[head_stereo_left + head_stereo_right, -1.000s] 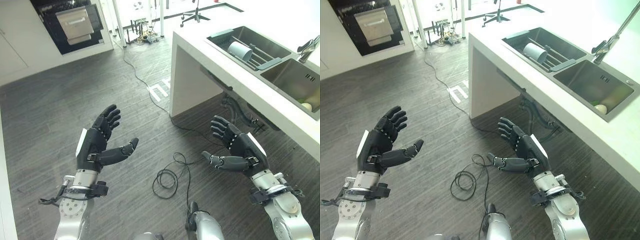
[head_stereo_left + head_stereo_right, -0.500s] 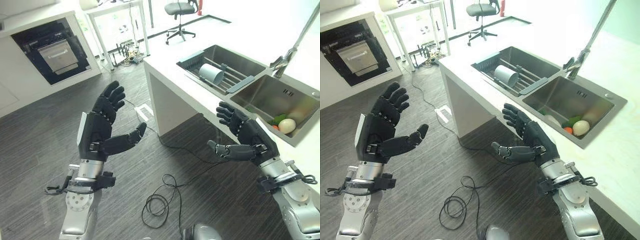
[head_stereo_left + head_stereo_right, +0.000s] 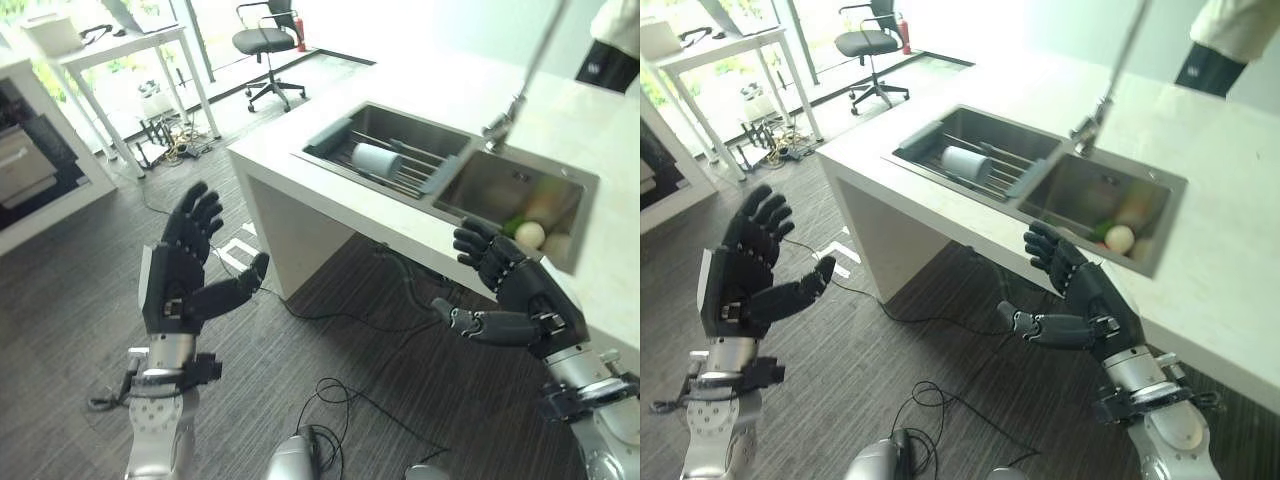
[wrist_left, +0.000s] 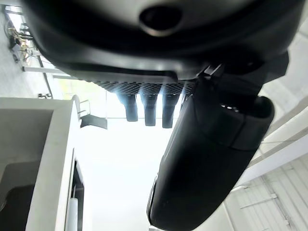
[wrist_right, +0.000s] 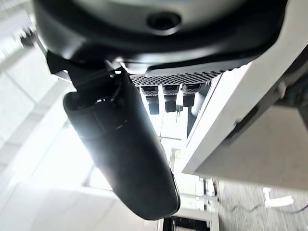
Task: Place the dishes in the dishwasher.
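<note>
left eye view: both hands spread, empty; cup (image 3: 376,160) on sink rack (image 3: 405,170), office chair (image 3: 266,42) behind.

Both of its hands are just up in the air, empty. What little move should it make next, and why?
Probably reach the open right hand toward the pale cylindrical cup lying on the rack in the steel sink. The open left hand is raised farther away, over the floor.

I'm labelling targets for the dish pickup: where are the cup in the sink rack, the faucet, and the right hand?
cup (image 3: 376,160), left eye view, on its pale side wall.
faucet (image 3: 1087,128), right eye view, on its base.
right hand (image 3: 1092,297), right eye view, on its back.
</note>
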